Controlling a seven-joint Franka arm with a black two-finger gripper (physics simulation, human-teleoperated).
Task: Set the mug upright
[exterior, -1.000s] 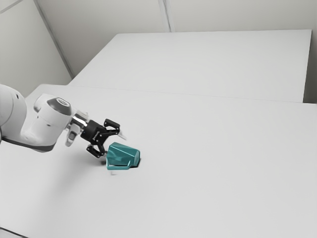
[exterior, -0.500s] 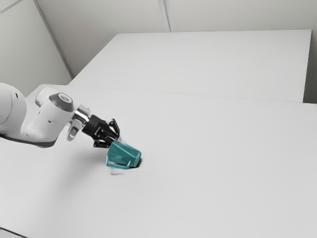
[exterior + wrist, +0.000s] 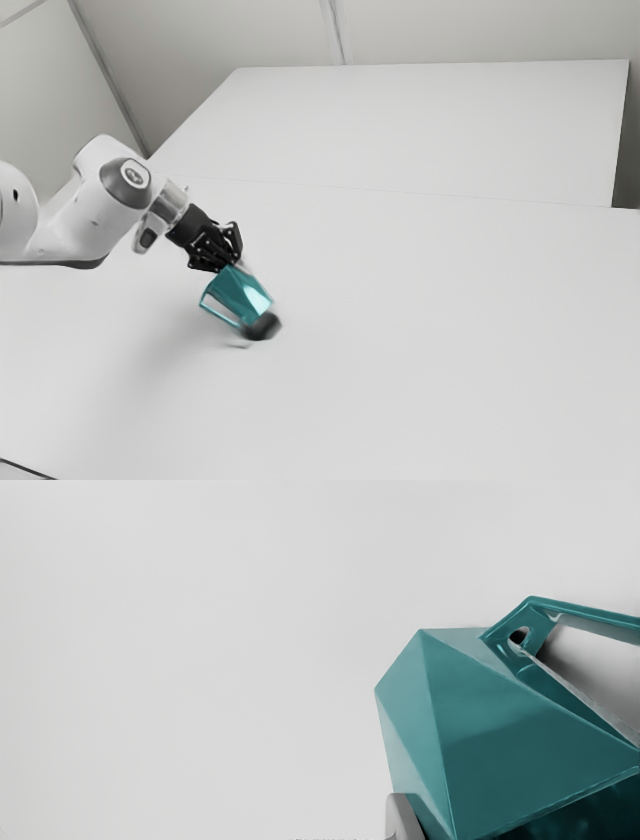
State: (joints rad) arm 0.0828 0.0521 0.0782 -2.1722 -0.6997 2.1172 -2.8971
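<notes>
The black gripper [image 3: 240, 264] is in the exterior view's left half, closed on the rim side of the teal faceted mug [image 3: 240, 293]. The mug hangs tilted, its mouth end toward the gripper and its base down toward the exterior view's right, with a dark shadow by the base. Its handle faces the exterior view's lower left. In the wrist view, one light fingertip of the gripper [image 3: 404, 819] lies against the outer wall of the mug [image 3: 490, 720], near the rim; the other finger is hidden.
A broad white table [image 3: 430, 350] lies under the mug and arm. Behind it stands a pale raised panel or surface [image 3: 420, 130]. A dark cable [image 3: 25, 467] crosses the exterior view's lower left corner.
The fingers, wide apart a second ago, have come together on the mug. Hand and mug have risen, and the mug has swung from lying on its side to a steeper tilt, base downward.
</notes>
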